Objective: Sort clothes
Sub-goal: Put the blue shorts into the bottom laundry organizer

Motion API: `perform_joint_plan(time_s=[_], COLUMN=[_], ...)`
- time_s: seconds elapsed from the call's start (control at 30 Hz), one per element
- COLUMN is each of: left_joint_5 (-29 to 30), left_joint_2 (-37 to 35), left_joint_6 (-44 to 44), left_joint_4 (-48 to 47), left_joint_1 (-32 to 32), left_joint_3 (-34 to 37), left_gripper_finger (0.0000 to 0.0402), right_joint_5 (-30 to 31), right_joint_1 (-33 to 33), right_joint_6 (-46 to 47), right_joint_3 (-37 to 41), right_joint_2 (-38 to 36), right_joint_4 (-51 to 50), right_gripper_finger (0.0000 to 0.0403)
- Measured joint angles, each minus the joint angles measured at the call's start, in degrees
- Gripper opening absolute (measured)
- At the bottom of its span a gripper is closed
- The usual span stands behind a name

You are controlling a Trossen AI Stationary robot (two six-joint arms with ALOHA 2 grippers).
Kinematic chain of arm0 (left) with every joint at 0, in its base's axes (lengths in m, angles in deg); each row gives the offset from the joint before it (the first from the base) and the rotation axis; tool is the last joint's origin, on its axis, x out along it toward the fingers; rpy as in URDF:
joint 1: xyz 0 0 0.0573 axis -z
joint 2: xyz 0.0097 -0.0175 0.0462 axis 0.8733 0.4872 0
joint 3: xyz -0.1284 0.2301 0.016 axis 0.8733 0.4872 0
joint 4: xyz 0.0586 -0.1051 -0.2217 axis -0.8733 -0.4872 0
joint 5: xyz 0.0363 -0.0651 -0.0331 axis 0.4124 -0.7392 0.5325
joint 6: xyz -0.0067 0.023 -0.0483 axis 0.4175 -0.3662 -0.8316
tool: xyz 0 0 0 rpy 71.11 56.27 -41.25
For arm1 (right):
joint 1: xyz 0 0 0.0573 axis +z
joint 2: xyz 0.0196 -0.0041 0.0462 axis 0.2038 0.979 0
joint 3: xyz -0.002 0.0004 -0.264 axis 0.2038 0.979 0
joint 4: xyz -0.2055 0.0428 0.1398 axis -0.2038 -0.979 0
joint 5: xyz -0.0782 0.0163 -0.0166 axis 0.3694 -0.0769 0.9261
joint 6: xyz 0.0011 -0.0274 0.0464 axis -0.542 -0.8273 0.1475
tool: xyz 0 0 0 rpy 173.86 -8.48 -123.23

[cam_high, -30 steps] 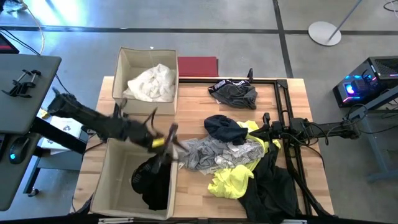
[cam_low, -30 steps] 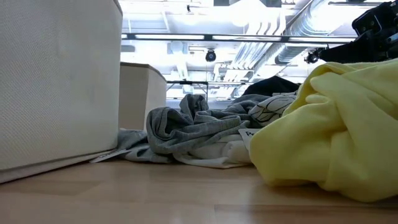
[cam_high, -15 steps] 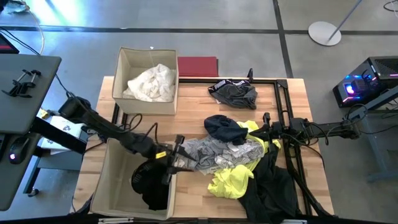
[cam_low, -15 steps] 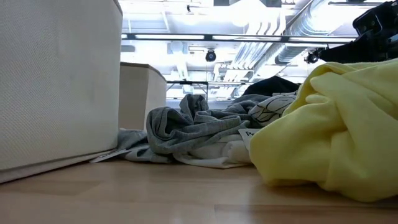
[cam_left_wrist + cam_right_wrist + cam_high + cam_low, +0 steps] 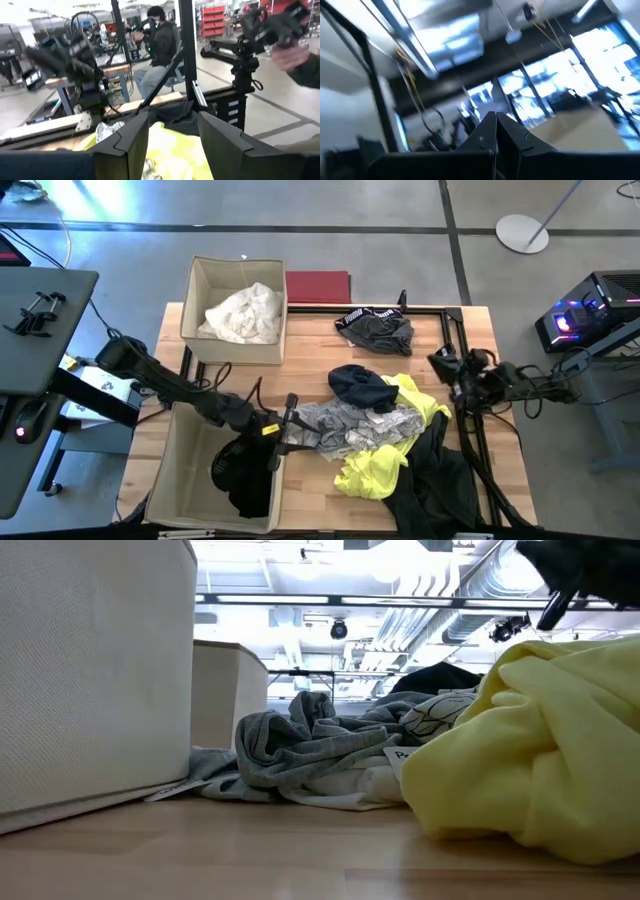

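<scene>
The clothes lie in a heap at mid-table: a light grey garment [image 5: 345, 425], a navy one [image 5: 360, 385], a neon yellow one [image 5: 385, 460] and a black one [image 5: 430, 480]. A dark garment [image 5: 375, 330] lies apart at the far side. A white garment [image 5: 243, 315] fills the far beige box [image 5: 200, 280]. A black one [image 5: 245, 475] lies in the near box [image 5: 175, 470]. My left gripper [image 5: 288, 428] is open and points level over the grey garment's left edge, by the near box's right wall. My right gripper [image 5: 440, 362] is shut, raised at the table's right and tipped upward.
A flat dark red rectangle [image 5: 318, 287] lies beside the far box. A black metal frame [image 5: 462, 350] runs along the table's far and right sides. Bare wood shows along the near edge [image 5: 250, 860]. A person [image 5: 160, 40] sits in the room beyond.
My left gripper has come down and moved toward the table's right, from over the near box to the grey garment's left edge, staying open. My right gripper has risen and tipped upward, rolling as it went. The clothes have not moved.
</scene>
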Motion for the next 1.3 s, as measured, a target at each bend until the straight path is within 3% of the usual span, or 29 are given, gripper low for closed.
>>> perform_joint_plan(time_s=[0.17,0.3,0.47,0.63,0.83,0.97,1.1,1.23,1.3], left_joint_5=[2.67,5.45,7.34,7.99,8.62,8.76,10.75,11.16,11.14], left_joint_2=[-2.09,-3.04,-3.61,-4.54,-4.79,-4.79,-4.79,-4.79,-4.79], left_joint_6=[0.02,0.54,1.38,2.55,1.25,0.99,-1.25,-3.39,-3.44], left_joint_4=[-3.21,-4.86,-5.48,-5.51,-7.93,-11.23,-13.30,-15.85,-16.52], left_joint_1=[0.27,0.25,0.14,0.07,0.20,0.20,0.07,0.10,0.27], left_joint_3=[-0.02,-0.02,-0.02,-0.02,-0.02,-0.02,-0.02,-0.02,-0.02], left_gripper_finger=[0.0160,0.0160,0.0160,0.0160,0.0160,0.0160,0.0160,0.0160,0.0160], right_joint_5=[-3.89,0.88,5.60,5.69,9.39,6.05,-2.51,-4.77,-10.17], right_joint_1=[0.02,0.01,0.02,0.02,-1.16,-3.68,-7.03,-10.78,-12.31], right_joint_6=[-1.33,-1.56,2.33,3.63,3.92,3.42,-4.49,-8.81,-10.51], right_joint_3=[-0.07,-0.12,-4.30,-16.48,-39.40,-50.81,-54.55,-52.69,-51.09], right_joint_2=[7.91,18.66,31.61,41.79,52.79,60.60,67.45,73.26,75.77], right_joint_4=[7.32,11.27,7.33,-10.25,-51.12,-69.76,-75.94,-73.62,-71.13], right_gripper_finger=[0.0000,0.0005,0.0042,0.0108,0.0193,0.0242,0.0260,0.0252,0.0243])
